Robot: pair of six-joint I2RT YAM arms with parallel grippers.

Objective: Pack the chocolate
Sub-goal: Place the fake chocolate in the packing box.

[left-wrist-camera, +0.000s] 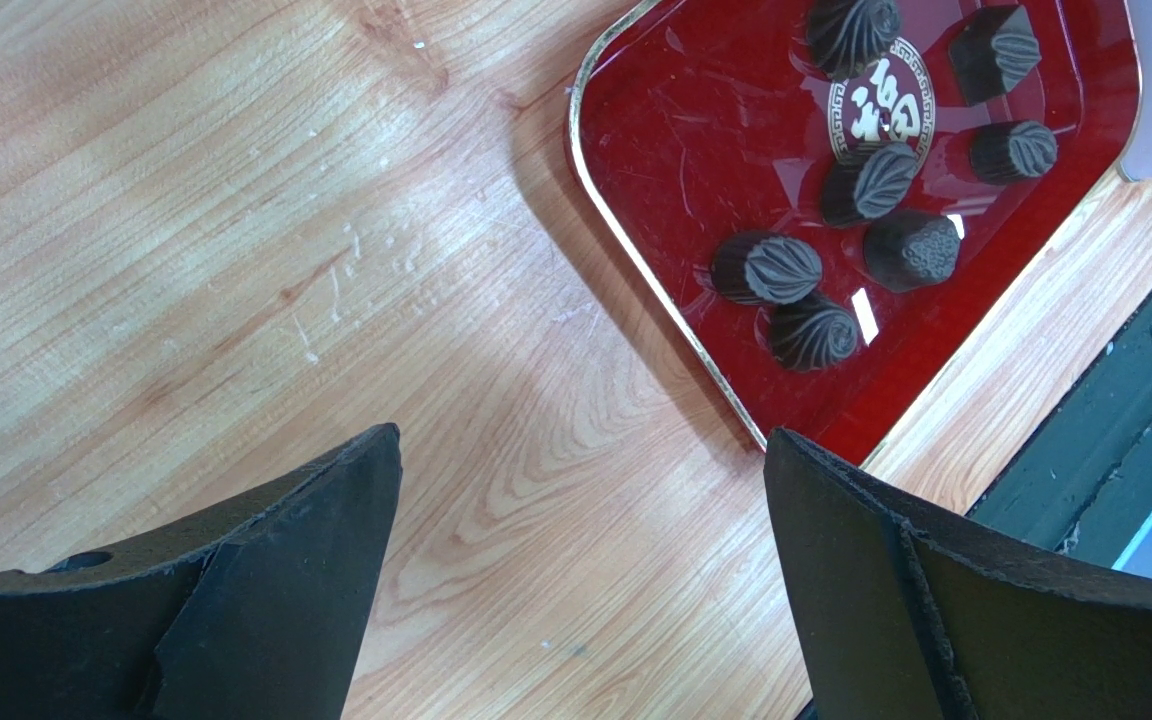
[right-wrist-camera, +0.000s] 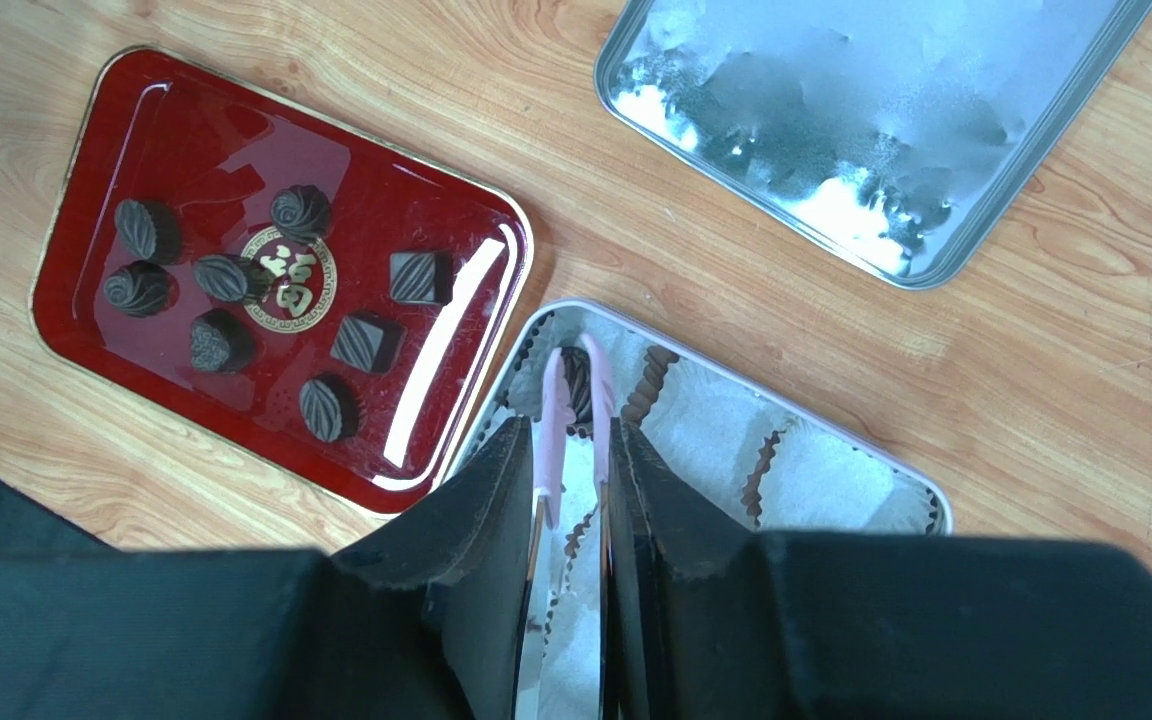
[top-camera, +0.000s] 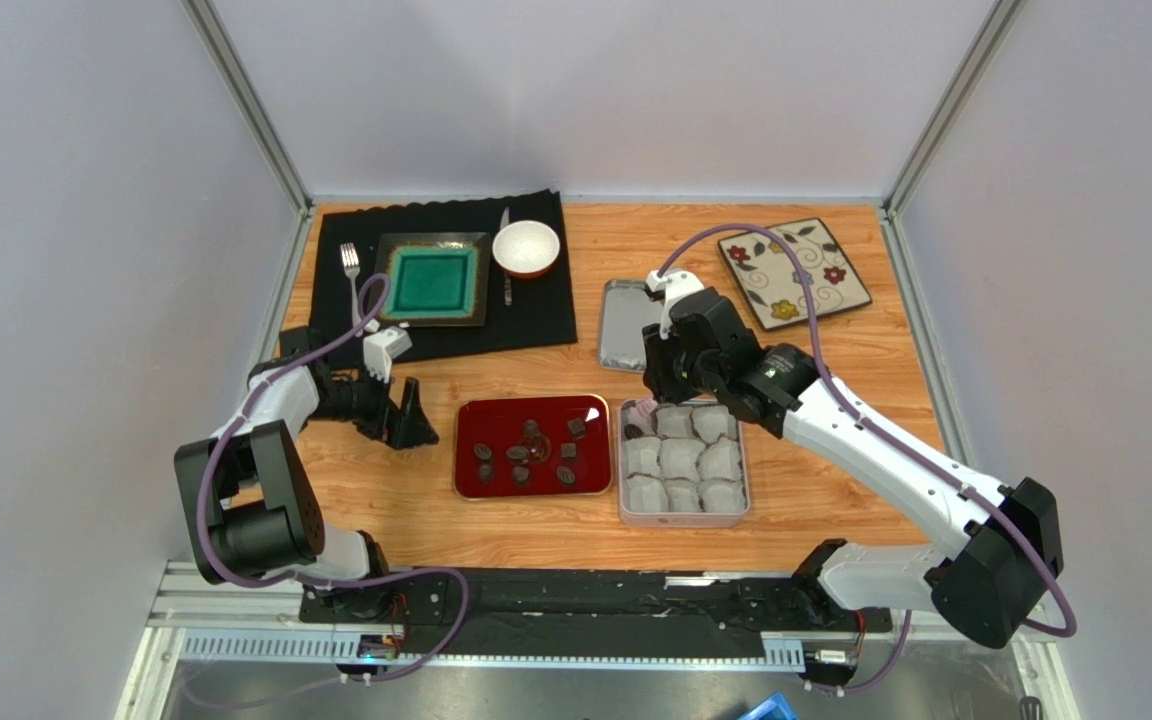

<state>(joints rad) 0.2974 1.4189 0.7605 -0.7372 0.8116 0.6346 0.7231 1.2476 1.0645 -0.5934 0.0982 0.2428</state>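
Note:
Several dark chocolate pieces [top-camera: 519, 455] lie on the red tray [top-camera: 465, 477], also seen from the left wrist [left-wrist-camera: 785, 270] and from the right wrist [right-wrist-camera: 364, 342]. The open tin [top-camera: 684, 519] with white paper cups sits right of the tray. My right gripper [right-wrist-camera: 567, 438] is shut on pink-tipped tongs [right-wrist-camera: 554, 408] above the tin's far-left corner [right-wrist-camera: 530, 338]. One chocolate piece [right-wrist-camera: 579, 383] shows between the tong tips, over the corner cup. My left gripper [left-wrist-camera: 579, 450] hangs open over bare wood left of the red tray [left-wrist-camera: 687, 135], holding nothing.
The tin's lid [top-camera: 623, 323] lies behind the tin. A black mat [top-camera: 342, 323] at the back left carries a green plate [top-camera: 432, 281], a fork, a knife and a white bowl [top-camera: 525, 248]. A floral plate [top-camera: 793, 272] sits at the back right.

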